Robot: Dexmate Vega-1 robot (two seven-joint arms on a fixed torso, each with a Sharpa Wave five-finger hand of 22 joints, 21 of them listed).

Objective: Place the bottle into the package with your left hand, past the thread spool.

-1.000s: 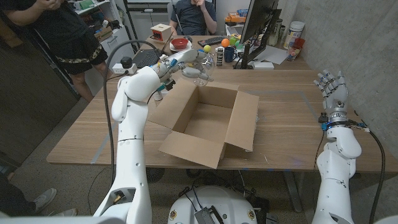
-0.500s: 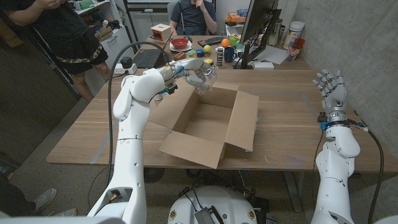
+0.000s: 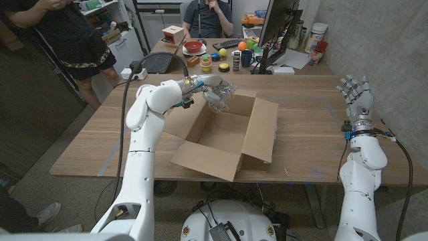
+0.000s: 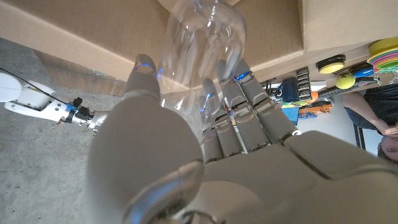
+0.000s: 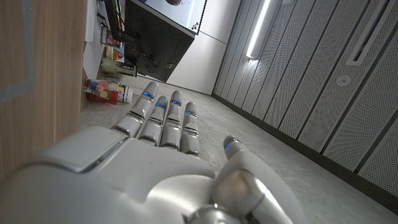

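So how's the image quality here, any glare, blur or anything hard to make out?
Head view: sharp and evenly lit, but the clear bottle in the left robot hand nearly vanishes against the cardboard box. Left wrist view: the bottle shows bright streaky reflections. Right wrist view: the right robot hand looms large and soft.

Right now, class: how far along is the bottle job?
Done: the left hand grips the clear bottle and holds it over the open cardboard box. In hand: the bottle is not yet let go. Left: lowering it in and releasing. The right hand stands idle, fingers apart.
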